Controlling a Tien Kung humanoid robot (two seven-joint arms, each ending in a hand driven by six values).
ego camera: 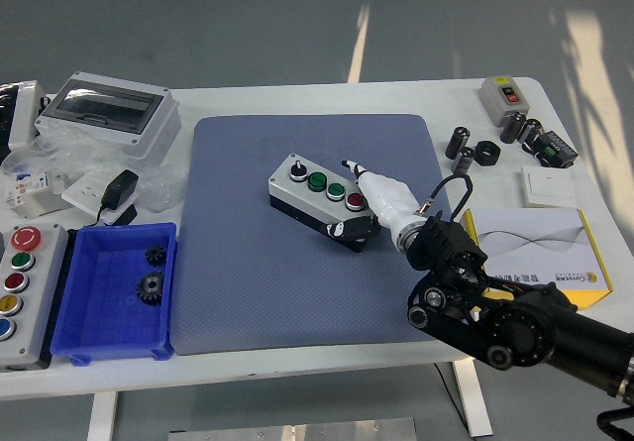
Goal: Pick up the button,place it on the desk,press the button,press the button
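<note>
Now, right hand (369,203): white-shelled, reaching in from the lower right on a black arm; it lies over the right end of the button box, one finger stretched out along the box top near the red button, a dark thumb curled against the box's near side. It clasps nothing; the fingers are loosely apart.
Button box (319,200): grey, oblong, lying slantwise on the blue mat, with a black-and-white knob at its left end, then two green buttons, then a red button (354,200) just beside the hand.
Blue mat (258,282): covers the middle of the counter; the box sits in its upper middle part.
Counter (297,99): white, the mat laid on it.
Yellow-and-white booklet (540,243): right of the mat, partly behind the arm.
Black cylinders (461,144): near the mat's upper right corner, with more small dark parts further right.
Small grey switch box (505,94): far right corner, one red and one dark button on top.
Blue bin (114,292): left of the mat, holding two dark gears.
Panel of coloured buttons (20,282): at the left edge, beside the bin.
Clear-lidded grey enclosure (109,112): far left.
Black adapter (121,188): between the enclosure and the bin.
</note>
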